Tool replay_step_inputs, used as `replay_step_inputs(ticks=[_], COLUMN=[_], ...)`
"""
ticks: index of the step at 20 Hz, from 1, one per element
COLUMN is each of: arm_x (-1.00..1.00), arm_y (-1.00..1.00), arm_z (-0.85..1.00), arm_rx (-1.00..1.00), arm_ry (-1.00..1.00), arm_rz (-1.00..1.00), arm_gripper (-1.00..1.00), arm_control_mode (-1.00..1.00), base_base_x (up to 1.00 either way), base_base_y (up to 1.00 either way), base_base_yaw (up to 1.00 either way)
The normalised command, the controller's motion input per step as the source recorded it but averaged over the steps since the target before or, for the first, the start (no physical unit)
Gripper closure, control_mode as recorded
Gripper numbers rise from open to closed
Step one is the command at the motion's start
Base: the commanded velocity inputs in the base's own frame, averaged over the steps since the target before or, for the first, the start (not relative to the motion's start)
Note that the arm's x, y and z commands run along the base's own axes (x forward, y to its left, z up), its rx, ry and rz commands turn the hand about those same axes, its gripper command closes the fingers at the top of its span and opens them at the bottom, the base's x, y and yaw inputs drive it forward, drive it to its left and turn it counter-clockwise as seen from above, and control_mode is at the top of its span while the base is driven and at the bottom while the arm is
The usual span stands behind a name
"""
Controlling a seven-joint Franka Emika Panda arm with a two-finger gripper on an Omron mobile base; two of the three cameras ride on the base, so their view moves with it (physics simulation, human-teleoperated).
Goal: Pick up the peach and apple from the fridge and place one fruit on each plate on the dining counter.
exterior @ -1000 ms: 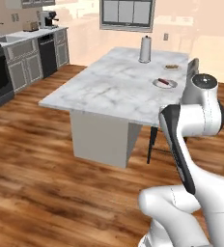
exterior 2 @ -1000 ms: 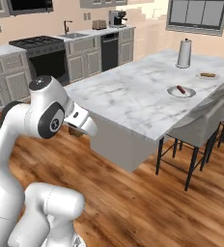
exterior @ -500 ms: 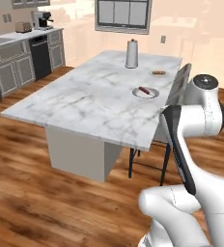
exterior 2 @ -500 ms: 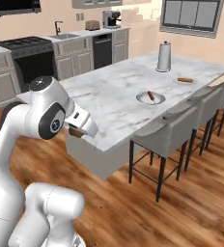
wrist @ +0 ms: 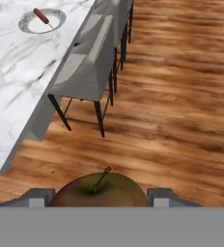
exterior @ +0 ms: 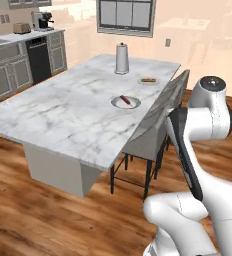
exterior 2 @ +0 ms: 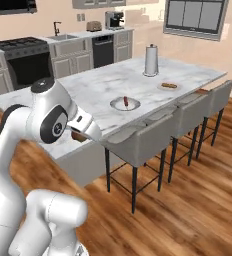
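The dark red, round apple with its short brown stem sits right between the two small dark fingertips of the gripper, stem pointing up toward the lens, and the jaws are clamped on it from either side. A side-on pinch like that looks chosen to keep a round fruit from rolling out while it is carried.

In the right base view the white arm is folded in tight, the gripper tucked close to the body with a sliver of reddish-brown fruit showing under it, just off the near edge of the large white marble dining counter with grey veining. Holding the load low and near the body reads as a travelling pose rather than a placing one.

Out on the counter, the nearer round whitish-grey plate carries a slim red stick-like item, and the hand view catches that plate too, up in the corner beyond the grey cushioned stools. The farther plate lies near the tall white cylinder and holds something small and brownish, too small to identify.

The apple hangs over the wooden floor, well apart from either plate. Judging from this, the carry is well along, and a reach across the stools to a plate looks like what is left.
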Motion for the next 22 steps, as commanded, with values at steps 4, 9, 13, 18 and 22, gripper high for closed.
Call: replay_step_inputs(ticks=[4, 9, 13, 18, 22], arm_x=[0.00, 0.00, 0.00, 0.00, 0.00], arm_y=[0.00, 0.00, 0.00, 0.00, 0.00], arm_z=[0.00, 0.00, 0.00, 0.00, 0.00], arm_rx=[0.00, 0.00, 0.00, 0.00, 0.00], arm_ry=[0.00, 0.00, 0.00, 0.00, 0.00], arm_rz=[0.00, 0.00, 0.00, 0.00, 0.00], arm_gripper=[1.00, 1.00, 1.00, 1.00, 1.00], arm_control_mode=[1.00, 1.00, 1.00, 1.00, 1.00], base_base_x=[0.22, 0.41, 0.61, 0.57, 0.45], base_base_y=[-1.00, -1.00, -0.97, -0.99, -1.00], base_base_yaw=[0.17, 0.25, 0.34, 0.36, 0.33])
